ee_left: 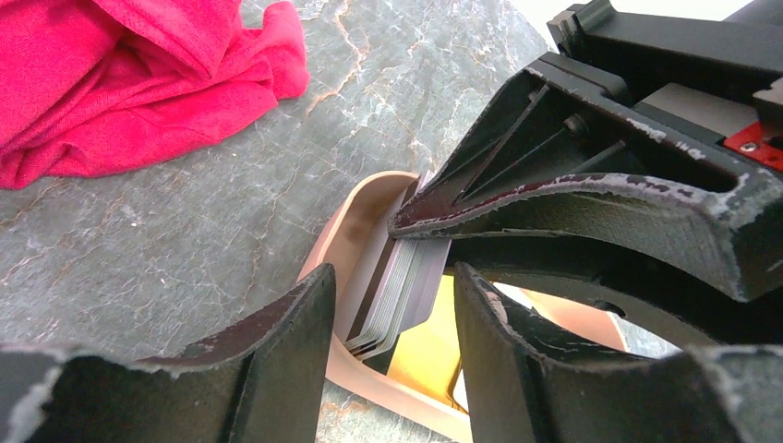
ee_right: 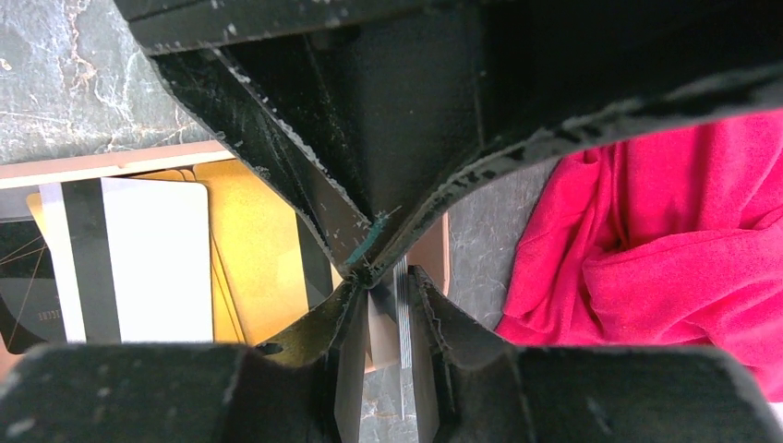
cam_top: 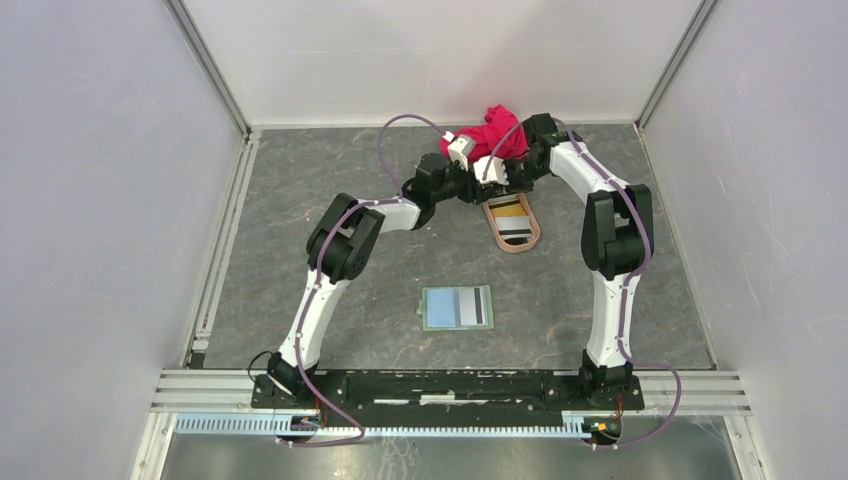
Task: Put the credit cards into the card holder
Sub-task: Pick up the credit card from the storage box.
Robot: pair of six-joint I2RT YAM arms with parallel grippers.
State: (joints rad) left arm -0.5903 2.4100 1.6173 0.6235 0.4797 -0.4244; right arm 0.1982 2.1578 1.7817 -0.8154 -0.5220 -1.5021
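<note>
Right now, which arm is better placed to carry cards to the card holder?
Right: the right gripper pinches a stack of credit cards at the tray; the left gripper is open and empty.

The credit cards (ee_right: 152, 258) lay in the tray (cam_top: 518, 249), some of them tilted up on edge at the tray's far end, between the fingers of my right gripper (ee_right: 386, 288). My left gripper (ee_left: 392, 277) sat at that same end, on the tray's left. The cloth (cam_top: 495, 130) lay just behind the tray. The card holder (cam_top: 457, 308) lay before the tray, slightly left, well apart.
</note>
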